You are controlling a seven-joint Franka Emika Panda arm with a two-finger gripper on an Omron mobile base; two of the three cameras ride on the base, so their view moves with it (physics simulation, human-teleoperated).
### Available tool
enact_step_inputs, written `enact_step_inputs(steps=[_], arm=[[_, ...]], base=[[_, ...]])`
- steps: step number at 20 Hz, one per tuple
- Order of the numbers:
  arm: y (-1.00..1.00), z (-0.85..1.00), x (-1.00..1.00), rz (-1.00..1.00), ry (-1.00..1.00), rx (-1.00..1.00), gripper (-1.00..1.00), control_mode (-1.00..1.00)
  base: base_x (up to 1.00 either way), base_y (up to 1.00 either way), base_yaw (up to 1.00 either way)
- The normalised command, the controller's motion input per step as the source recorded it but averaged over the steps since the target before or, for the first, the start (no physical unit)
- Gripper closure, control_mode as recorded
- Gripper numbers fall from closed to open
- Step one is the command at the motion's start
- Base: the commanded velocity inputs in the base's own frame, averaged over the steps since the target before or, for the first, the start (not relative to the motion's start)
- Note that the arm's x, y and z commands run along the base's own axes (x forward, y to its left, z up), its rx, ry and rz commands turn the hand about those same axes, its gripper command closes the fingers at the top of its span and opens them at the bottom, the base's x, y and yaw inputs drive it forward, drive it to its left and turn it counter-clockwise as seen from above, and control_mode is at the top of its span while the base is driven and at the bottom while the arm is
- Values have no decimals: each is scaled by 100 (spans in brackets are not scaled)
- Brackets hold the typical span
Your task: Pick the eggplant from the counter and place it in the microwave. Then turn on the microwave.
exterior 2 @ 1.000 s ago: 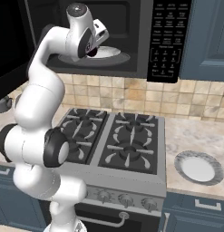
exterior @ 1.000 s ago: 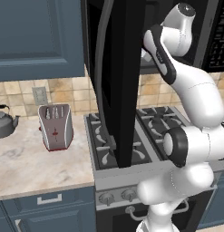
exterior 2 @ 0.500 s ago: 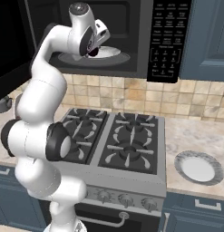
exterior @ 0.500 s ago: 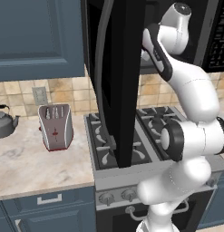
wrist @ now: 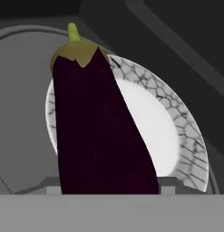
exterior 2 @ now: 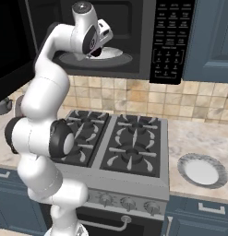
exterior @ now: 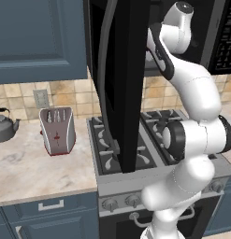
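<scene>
My gripper [exterior 2: 94,50] reaches inside the open microwave [exterior 2: 134,41], clamped on the eggplant [wrist: 97,131], which hangs stem-first just above the white plate [wrist: 154,122]; I judge I should lower it onto the plate's middle before letting go, so it cannot roll off.

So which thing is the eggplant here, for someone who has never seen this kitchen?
Find the black microwave above the stove, door swung open. Inside, over the white plate, the gripper holds the eggplant: dark purple, elongated, with a green stem cap, the only vegetable there.
</scene>
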Motion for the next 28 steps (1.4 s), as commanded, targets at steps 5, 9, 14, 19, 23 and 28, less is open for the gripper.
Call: enact_step_inputs(steps=[5, 9, 14, 19, 23, 28], arm=[[0, 0, 15, -1, 0, 0, 100, -100], [0, 0, 14, -2, 0, 0, 100, -100], [0, 0, 9, -2, 0, 0, 100, -100], [0, 0, 7, -2, 0, 0, 100, -100], [0, 0, 5, -2, 0, 0, 100, -100], [0, 0, 1, -2, 0, 0, 100, -100]], base=[[0, 0, 0], [0, 0, 0], [0, 0, 0], [0, 0, 0], [0, 0, 0], [0, 0, 0]])
